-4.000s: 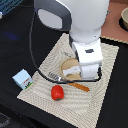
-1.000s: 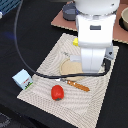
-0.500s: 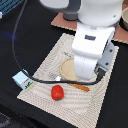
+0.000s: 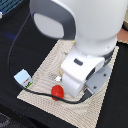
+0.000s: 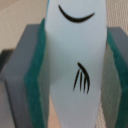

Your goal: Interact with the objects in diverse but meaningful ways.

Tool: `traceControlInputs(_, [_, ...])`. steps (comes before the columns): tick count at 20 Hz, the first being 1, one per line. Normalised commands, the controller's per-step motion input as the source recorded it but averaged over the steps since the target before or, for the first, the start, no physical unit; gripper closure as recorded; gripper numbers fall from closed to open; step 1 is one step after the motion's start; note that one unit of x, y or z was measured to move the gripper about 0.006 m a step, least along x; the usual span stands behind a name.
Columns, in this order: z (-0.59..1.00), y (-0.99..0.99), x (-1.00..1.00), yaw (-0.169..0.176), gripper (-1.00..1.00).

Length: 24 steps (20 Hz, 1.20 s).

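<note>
In the wrist view a white elongated piece (image 5: 75, 45) with black curved marks stands between the green pads (image 5: 36, 80) of my gripper (image 5: 75, 75), which is shut on it. In the exterior view the arm's white body hides the piece. A shiny red pepper-like vegetable (image 4: 57, 91) lies on the woven placemat (image 4: 37, 90), just beside the arm on the exterior view's left. A white carton with green-red print (image 4: 23, 78) rests at the mat's edge, further to the exterior view's left.
A black cable (image 4: 20, 55) loops from the arm across the dark table (image 4: 15, 107) and over the mat near the vegetable. A bit of metal cutlery (image 4: 56, 76) shows beside the arm. The arm covers most of the mat.
The arm has swung toward the camera, now covering the plate and knife that showed earlier. The red vegetable and the carton have stayed put.
</note>
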Motion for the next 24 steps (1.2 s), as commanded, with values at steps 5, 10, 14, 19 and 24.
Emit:
traceControlInputs(5, [-0.37,-0.26,0.14,-0.077,1.0])
traceControlInputs(10, [-0.34,-0.03,0.12,-0.058,1.0])
traceControlInputs(14, [-0.22,0.0,0.16,-0.049,-1.0])
traceControlInputs(19, [0.24,0.07,0.12,-0.009,-1.0])
traceControlInputs(24, [0.94,0.41,0.02,0.004,-1.0])
